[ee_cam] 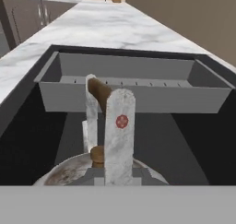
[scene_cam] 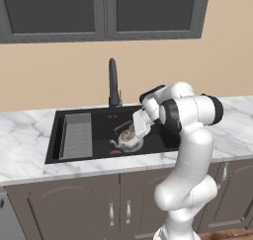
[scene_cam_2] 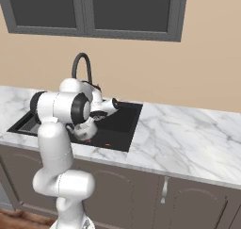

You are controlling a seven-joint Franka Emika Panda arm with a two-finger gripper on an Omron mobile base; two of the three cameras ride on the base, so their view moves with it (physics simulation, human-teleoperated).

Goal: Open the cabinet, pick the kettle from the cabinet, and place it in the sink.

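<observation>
The kettle, squat and silvery-white with a mottled metal sheen and a small brown lid knob, sits low inside the sink, a rectangular black basin sunk in a veined white marble counter. The gripper is clenched on the kettle's thin arched brown handle, its two pale speckled fingers pinching the strap from either side. Just beside the kettle lies a grey ribbed tray with straight walls, and a tall curved black faucet rises behind the basin.
</observation>
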